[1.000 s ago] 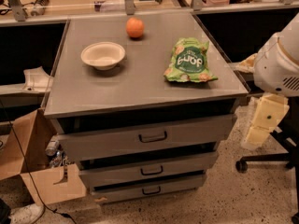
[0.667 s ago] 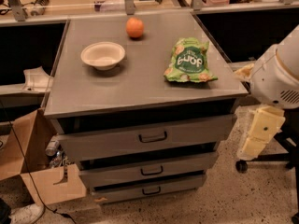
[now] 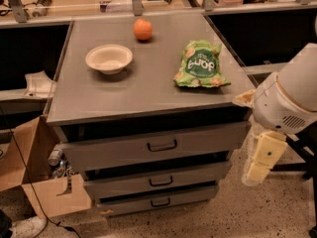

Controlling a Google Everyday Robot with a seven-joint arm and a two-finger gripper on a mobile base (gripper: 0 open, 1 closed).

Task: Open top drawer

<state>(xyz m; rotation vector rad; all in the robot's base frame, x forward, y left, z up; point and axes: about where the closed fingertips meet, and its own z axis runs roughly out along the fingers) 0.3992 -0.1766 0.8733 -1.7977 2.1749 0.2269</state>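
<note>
The top drawer (image 3: 124, 150) is the widest grey drawer front under the cabinet top, with a small dark bar handle (image 3: 162, 146) at its centre. A dark gap shows between it and the top. Two shorter drawer fronts (image 3: 153, 181) sit below it. My gripper (image 3: 260, 158), a pale yellow piece, hangs below the white arm housing (image 3: 290, 100) at the right. It is beside the cabinet's right front corner, about level with the top drawer, right of the handle and not touching the drawer.
On the grey cabinet top (image 3: 99, 98) are a cream bowl (image 3: 109, 58), an orange (image 3: 142, 29) and a green snack bag (image 3: 200, 64). A cardboard box (image 3: 34, 177) and cans (image 3: 55, 157) stand at the left. A dark chair base (image 3: 297, 167) stands at the right.
My arm and gripper have moved down and slightly left, closer to the cabinet's right front corner. The drawers and the things on top have not moved.
</note>
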